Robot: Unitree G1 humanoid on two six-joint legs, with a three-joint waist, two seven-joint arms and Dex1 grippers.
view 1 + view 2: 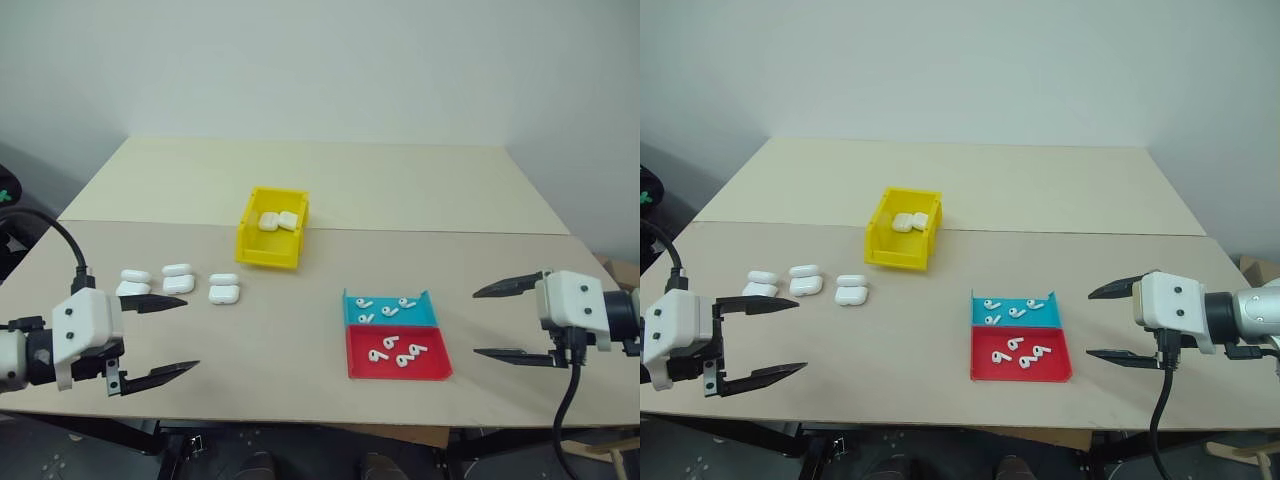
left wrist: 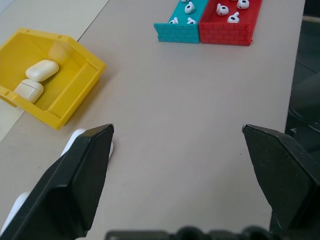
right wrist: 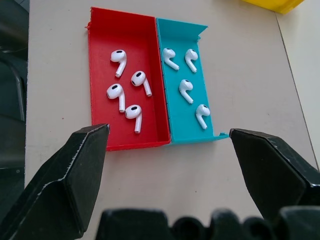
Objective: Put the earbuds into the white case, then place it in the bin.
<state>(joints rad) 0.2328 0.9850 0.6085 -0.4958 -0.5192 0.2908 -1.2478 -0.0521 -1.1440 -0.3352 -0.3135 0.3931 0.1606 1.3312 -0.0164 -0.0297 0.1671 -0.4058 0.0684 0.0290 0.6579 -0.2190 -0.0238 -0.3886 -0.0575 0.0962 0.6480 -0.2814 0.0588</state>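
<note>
Both grippers hover above the pale wooden table with nothing in them, each with its two black fingers spread wide. The left gripper hangs over the near left edge; its upper fingertip lies just beside the nearest of three white cases that sit in a loose row on the bare tabletop. Beyond the left fingers, across open table, stands the yellow bin, tilted slightly in the left wrist view, with two white cases already lying inside it side by side. The right gripper hangs over the near right edge, its fingers pointing inward at two shallow trays that touch along one long wall: a red tray and a blue tray. In the right wrist view both trays sit just past the fingertips and centred in the gap between them. Four earbuds lie loose in the red tray and four more earbuds in the blue one, stems at various angles, none touching a finger. Nothing stands between the right fingers and the trays; the strip of table between the trays and the cases is bare. A seam runs across the table behind the bin
</note>
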